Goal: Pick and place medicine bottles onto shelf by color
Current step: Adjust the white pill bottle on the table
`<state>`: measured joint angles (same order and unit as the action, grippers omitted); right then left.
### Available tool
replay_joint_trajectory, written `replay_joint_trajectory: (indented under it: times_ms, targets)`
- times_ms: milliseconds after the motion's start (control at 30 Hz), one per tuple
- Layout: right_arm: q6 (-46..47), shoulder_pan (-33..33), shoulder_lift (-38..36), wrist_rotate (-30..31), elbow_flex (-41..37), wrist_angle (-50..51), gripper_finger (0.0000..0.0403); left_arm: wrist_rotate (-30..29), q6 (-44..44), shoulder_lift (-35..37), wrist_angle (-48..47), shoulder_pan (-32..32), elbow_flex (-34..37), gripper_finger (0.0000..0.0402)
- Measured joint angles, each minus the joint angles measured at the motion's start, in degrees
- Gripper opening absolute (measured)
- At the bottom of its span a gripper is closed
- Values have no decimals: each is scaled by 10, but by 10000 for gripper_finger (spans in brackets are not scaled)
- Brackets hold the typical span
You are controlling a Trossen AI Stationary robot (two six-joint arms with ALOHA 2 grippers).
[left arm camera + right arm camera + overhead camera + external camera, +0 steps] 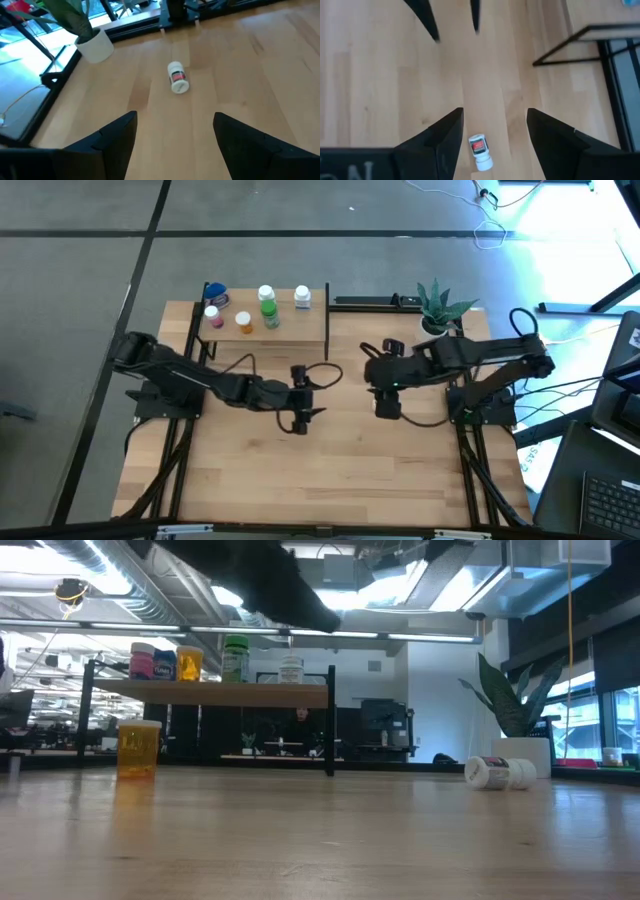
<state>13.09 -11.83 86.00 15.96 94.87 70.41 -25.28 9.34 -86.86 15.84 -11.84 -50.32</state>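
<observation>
1. A light wooden surface point(330, 470) carries everything, seen from above.
2. The shelf point(300, 332), a raised wooden platform on thin black posts, stands at the surface's far edge and serves as the landmark here.
3. The left arm reaches in front of the shelf; its left claw point(299, 420) hangs open and empty.
4. The right arm reaches in to the right of the shelf; its right claw point(387, 406) is also open and empty, directly above a fallen bottle.
5. A potted plant point(440, 308) stands right of the shelf.
6. Six medicine bottles stand on the shelf: blue point(216, 295), pink point(211, 316), orange point(244, 323), green point(267, 300) and two white point(302, 298).
7. An orange bottle point(138, 748) stands on the surface below the shelf's left end.
8. A white bottle point(480, 152) lies on its side right of the shelf.
</observation>
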Motion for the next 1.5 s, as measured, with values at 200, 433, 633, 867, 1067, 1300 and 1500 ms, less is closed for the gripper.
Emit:
replay_joint_trajectory:
  times_ms: [200, 433, 633, 867, 1067, 1300, 1500]
  targets:
    - [-38, -22, -16, -32, 0, -17, 220, 2, 0, -73, 117, 1, -6, 257]
    - [-63, -37, -15, -41, 0, -20, 220, 4, 2, -132, 189, 4, -6, 257]
    - [-66, -37, -15, -40, 0, -21, 220, 48, 3, -182, 251, 17, -6, 257]
    - [-74, -37, -15, -40, 0, -20, 220, 55, 2, -230, 311, 30, -6, 257]
    - [-57, -36, -15, -41, -13, 41, 220, 55, 0, -244, 341, 29, -6, 257]
    - [26, -33, -21, -57, -149, 33, 220, 55, -2, -244, 339, 18, -6, 257]
    - [87, -20, -36, -95, -287, -49, 220, 54, -2, -244, 337, -1, -6, 257]
